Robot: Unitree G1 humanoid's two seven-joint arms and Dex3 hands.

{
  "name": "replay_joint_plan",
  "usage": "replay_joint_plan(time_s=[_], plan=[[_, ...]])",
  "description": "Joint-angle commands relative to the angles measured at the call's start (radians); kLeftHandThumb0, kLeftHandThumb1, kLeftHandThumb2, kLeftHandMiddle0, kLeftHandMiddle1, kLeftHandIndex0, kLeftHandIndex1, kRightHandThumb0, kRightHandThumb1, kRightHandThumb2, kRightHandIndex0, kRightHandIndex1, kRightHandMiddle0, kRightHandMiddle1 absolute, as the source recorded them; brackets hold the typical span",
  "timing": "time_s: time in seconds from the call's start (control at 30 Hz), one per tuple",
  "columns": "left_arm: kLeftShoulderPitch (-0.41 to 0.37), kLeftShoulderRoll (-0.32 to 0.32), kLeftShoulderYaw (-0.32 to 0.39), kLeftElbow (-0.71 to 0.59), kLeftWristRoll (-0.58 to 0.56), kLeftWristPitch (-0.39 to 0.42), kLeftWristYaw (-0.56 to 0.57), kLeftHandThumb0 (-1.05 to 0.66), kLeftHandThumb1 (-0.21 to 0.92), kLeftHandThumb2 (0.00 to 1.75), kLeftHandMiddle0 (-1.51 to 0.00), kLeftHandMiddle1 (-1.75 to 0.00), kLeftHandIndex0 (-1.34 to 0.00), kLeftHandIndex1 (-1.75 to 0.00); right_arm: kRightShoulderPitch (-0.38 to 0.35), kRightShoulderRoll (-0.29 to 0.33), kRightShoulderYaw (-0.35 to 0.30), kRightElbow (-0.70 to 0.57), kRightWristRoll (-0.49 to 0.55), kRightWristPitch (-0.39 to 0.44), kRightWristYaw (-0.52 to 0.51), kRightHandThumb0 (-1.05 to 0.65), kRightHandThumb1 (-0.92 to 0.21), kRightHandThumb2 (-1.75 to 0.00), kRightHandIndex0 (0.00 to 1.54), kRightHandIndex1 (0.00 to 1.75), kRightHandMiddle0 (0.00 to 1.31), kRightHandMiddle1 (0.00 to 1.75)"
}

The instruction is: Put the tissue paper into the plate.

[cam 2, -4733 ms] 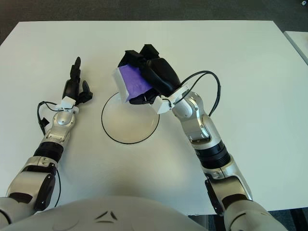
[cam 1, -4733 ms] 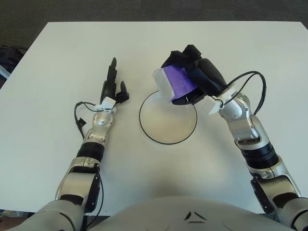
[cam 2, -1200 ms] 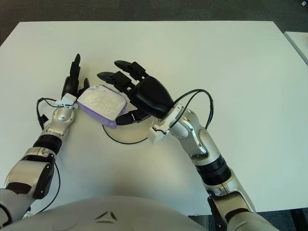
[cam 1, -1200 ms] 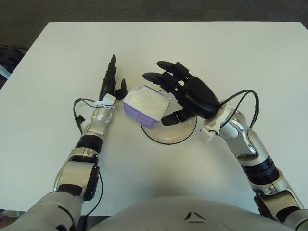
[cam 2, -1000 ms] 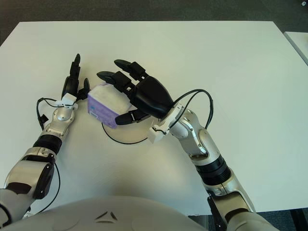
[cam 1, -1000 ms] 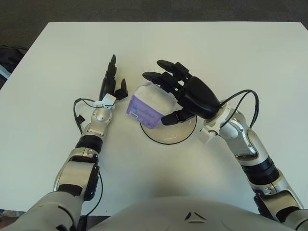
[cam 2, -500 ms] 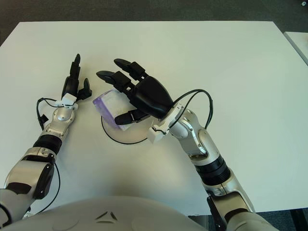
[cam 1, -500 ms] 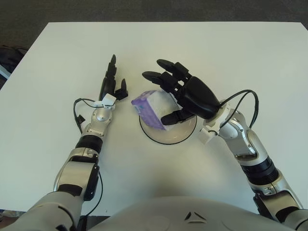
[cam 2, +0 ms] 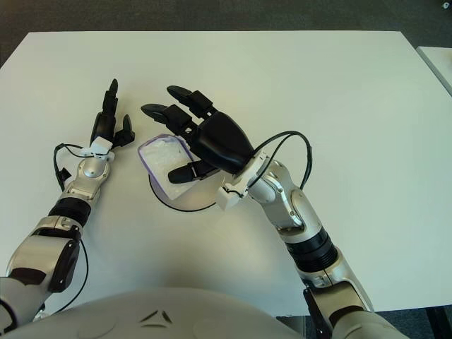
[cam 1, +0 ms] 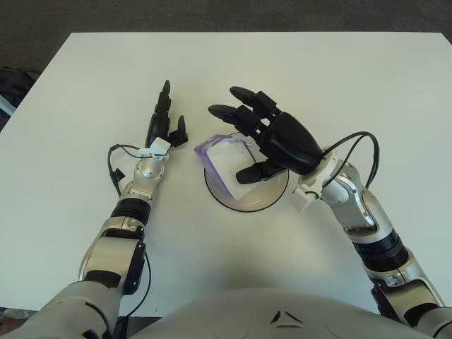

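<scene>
Left eye view, looking down on our plain white table (cam 1: pixel 85 78): our right hand (cam 1: pixel 272 138), black and three-fingered, hovers over the round white plate with a thin dark rim (cam 1: pixel 263 200), fingers spread wide and holding nothing. The soft purple-and-white pack of tissue paper (cam 1: pixel 227 161) sits just under those fingers, mostly inside the plate's left half, with its upper left corner overhanging the rim toward our left hand (cam 1: pixel 163 127). That hand shows left of the plate, fingers extended and empty, near the pack but apart from it. We judge the step in hand to be the release: the pack has been let go over the plate and the placement looks nearly complete. The next move, as we read it, calls for lifting the right hand straight up and back without brushing the pack, perhaps after nudging the overhanging corner inward. The pack's long axis seems to run diagonally, from upper left down to lower right across the plate, broad white face up; whether it lies fully flat is hard to tell.
</scene>
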Motion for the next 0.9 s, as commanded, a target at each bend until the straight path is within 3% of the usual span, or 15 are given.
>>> replay_joint_plan(time_s=[0.0, 0.3, 0.33, 0.4, 0.5, 0.63, 0.87], plan=[[0.145, -0.056, -0.021, 0.095, 0.005, -0.011, 0.007, -0.89, 0.92, 1.0, 0.0, 0.0, 0.0, 0.0, 0.007, 0.002, 0.001, -0.012, -0.006, -0.007, 0.006, -0.92, -0.92, -0.79, 0.03, 0.21, 0.0, 0.35], [0.144, -0.055, -0.021, 0.096, 0.004, -0.011, 0.006, -0.89, 0.92, 1.0, 0.0, 0.0, 0.0, 0.0, 0.005, 0.004, 0.002, -0.01, -0.007, -0.006, 0.006, -0.92, -0.92, -0.79, 0.03, 0.2, 0.0, 0.35], [0.204, -0.044, -0.009, 0.035, -0.019, 0.034, -0.021, -0.89, 0.92, 1.0, 0.0, 0.0, 0.0, 0.0, -0.001, -0.012, -0.019, 0.025, 0.036, -0.012, 0.014, -0.92, -0.92, -0.79, 0.03, 0.2, 0.0, 0.35], [0.278, -0.03, 0.006, -0.04, -0.047, 0.093, -0.054, -0.89, 0.92, 1.04, 0.0, 0.0, -0.01, 0.0, -0.012, -0.031, -0.05, 0.066, 0.099, -0.008, 0.033, -1.0, -0.92, -0.71, 0.01, 0.08, 0.0, 0.14], [0.262, -0.035, 0.012, -0.031, -0.048, 0.115, -0.05, -0.89, 0.92, 1.07, 0.0, 0.0, -0.01, -0.01, -0.024, -0.035, -0.075, 0.058, 0.142, 0.036, 0.069, -1.03, -0.92, -0.65, 0.0, 0.03, 0.0, 0.05], [0.181, -0.06, 0.002, 0.012, -0.031, 0.121, -0.036, -0.89, 0.92, 1.1, 0.0, 0.0, -0.01, -0.02, -0.047, -0.038, -0.119, 0.022, 0.181, 0.1, 0.106, -1.04, -0.92, -0.65, 0.0, 0.01, 0.0, 0.01], [0.219, -0.053, 0.001, -0.03, -0.031, 0.096, -0.033, -0.89, 0.92, 1.12, -0.01, 0.0, -0.02, -0.03, -0.065, -0.03, -0.169, 0.014, 0.209, 0.162, 0.112, -1.05, -0.92, -0.7, 0.0, 0.0, 0.0, 0.0]])
